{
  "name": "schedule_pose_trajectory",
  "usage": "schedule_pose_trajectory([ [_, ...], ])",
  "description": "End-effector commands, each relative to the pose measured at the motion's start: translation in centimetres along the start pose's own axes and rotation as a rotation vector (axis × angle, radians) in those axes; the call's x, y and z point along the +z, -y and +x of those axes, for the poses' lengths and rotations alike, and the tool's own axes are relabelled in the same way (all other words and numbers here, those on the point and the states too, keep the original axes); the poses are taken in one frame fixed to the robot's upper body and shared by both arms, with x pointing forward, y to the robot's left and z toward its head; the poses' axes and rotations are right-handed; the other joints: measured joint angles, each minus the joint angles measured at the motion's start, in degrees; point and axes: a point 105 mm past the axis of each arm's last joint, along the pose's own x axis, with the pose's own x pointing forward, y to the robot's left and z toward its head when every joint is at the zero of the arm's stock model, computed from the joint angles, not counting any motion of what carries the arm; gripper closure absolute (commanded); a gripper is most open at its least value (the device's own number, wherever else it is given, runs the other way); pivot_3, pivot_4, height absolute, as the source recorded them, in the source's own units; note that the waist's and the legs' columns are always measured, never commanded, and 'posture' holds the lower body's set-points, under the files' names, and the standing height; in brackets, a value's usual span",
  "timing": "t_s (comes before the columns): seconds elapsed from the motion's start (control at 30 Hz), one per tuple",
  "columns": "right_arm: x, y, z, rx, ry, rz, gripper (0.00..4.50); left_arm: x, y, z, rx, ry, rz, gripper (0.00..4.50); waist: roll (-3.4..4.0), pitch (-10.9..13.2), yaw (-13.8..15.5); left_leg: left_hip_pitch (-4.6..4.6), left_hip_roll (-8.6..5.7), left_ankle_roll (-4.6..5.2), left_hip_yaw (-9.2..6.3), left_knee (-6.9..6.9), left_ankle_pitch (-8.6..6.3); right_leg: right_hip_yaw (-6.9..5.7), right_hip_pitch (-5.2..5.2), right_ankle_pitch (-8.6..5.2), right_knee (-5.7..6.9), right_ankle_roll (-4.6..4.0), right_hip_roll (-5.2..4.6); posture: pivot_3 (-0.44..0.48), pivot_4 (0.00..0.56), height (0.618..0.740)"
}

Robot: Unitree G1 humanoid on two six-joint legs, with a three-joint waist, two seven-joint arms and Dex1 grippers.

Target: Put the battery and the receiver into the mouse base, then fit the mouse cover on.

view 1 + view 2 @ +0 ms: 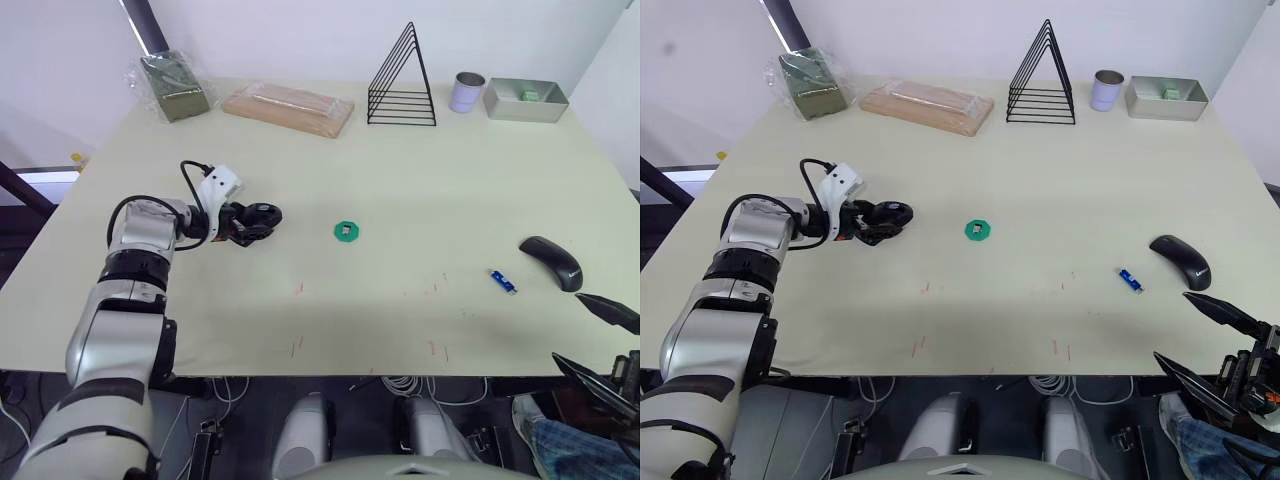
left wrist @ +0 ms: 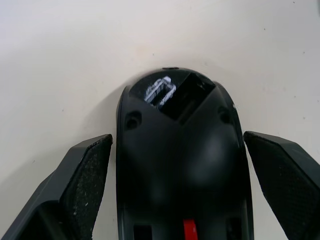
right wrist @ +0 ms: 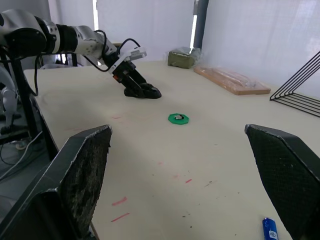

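The left claw (image 1: pixel 262 218) sits low on the tabletop (image 1: pixel 400 180), its two fingers spread to either side of the one mouse base (image 2: pixel 182 160); narrow gaps show on both sides, so it is not pinching. The base lies on the left half of the tabletop with its compartments facing up. Just beyond it, near the middle, lies one green disc (image 1: pixel 346 231) with a small dark piece on it. The right claw (image 1: pixel 1215 345) hangs off the near right edge, fingers spread wide and empty. Close to it lie one blue battery (image 1: pixel 503 282) and, just beside that, one mouse cover (image 1: pixel 551 262), apart from each other.
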Motion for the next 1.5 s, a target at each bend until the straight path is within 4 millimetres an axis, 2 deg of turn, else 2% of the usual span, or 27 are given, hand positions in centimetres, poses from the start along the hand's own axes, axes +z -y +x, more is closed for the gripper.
schedule_pose_trajectory([
  [0.03,0.6,-0.2,0.1,-0.001,0.018,-0.023,0.00,0.9,-0.7,-0.4,0.036,0.021,0.027,0.04,0.00,0.00,0.00,0.00,0.00,0.00,-0.01,0.00,0.00,0.00,0.00,0.00,0.00,0.00,0.01,0.000,0.150,0.740],
  [0.1,0.6,-0.3,0.1,-0.002,0.018,-0.022,0.00,0.9,-0.7,-0.3,0.032,0.017,0.029,0.04,0.00,0.00,-0.01,0.00,0.00,0.00,-0.01,0.00,0.00,0.00,0.00,0.00,0.00,0.00,0.01,0.000,0.150,0.740],
  [0.2,0.6,-0.4,0.1,-0.002,0.016,-0.018,0.00,0.6,-0.4,-0.1,0.013,0.004,0.028,0.77,0.00,0.00,-0.01,0.00,0.00,0.00,0.00,0.01,0.00,0.00,0.00,0.01,0.02,0.01,0.00,0.000,0.150,0.740],
  [0.27,0.6,-0.5,0.1,-0.003,0.016,-0.017,0.00,0.6,-0.4,0.0,0.012,0.005,0.028,1.58,0.00,0.00,0.02,0.00,0.00,0.00,0.00,0.02,0.00,0.00,0.00,0.01,0.02,0.01,0.00,0.000,0.150,0.740],
  [0.57,0.5,-0.6,0.0,-0.012,0.012,-0.009,0.00,1.1,-0.3,-0.5,-0.018,0.029,0.030,1.58,0.00,0.00,0.01,0.00,0.00,0.00,0.00,0.02,0.00,0.00,0.00,0.01,0.02,0.02,0.00,0.000,0.150,0.740],
  [0.73,0.5,-0.5,0.1,-0.012,0.011,-0.007,0.00,1.7,0.1,-1.4,-0.058,0.053,0.037,1.58,0.00,0.00,-0.03,0.00,0.00,0.00,0.00,0.02,0.00,0.00,0.00,0.01,0.02,0.01,0.00,0.000,0.150,0.740],
  [0.97,0.5,-0.4,0.0,-0.011,0.003,-0.006,0.00,3.0,2.0,-3.8,-0.139,0.095,0.104,1.58,0.00,0.00,-0.07,0.00,0.04,0.00,-0.23,0.02,0.00,0.02,-0.01,0.01,0.03,0.01,-0.01,0.000,0.150,0.740],
  [1.07,0.5,-0.3,-0.1,-0.010,-0.002,-0.005,0.00,3.5,3.5,-4.8,-0.182,0.094,0.179,1.58,0.01,0.00,-0.02,0.02,0.04,0.00,-0.26,0.03,0.00,0.03,0.01,0.01,0.05,0.00,-0.02,0.000,0.150,0.740],
  [1.23,0.6,0.0,-0.2,-0.006,-0.010,-0.006,0.00,4.2,7.4,-6.0,-0.303,0.105,0.294,1.58,0.03,0.00,0.08,0.04,0.05,0.00,-0.25,0.04,0.00,0.07,0.02,-0.12,0.06,-0.23,-0.04,0.000,0.150,0.740],
  [1.37,0.7,0.0,-0.4,0.000,-0.027,-0.010,0.00,4.4,13.0,-6.2,-0.484,0.088,0.415,1.58,0.05,0.00,0.06,0.06,0.04,0.00,-0.25,0.05,0.00,0.07,0.03,-0.13,0.07,-0.23,-0.03,0.000,0.150,0.740],
  [1.5,0.5,-0.2,-0.9,0.010,-0.074,-0.012,0.00,4.6,17.0,-5.5,-0.568,0.061,0.500,1.58,0.06,0.00,0.15,0.06,0.03,0.00,-0.25,0.06,0.00,0.07,0.04,-0.13,0.07,-0.23,-0.03,0.000,0.150,0.740],
])
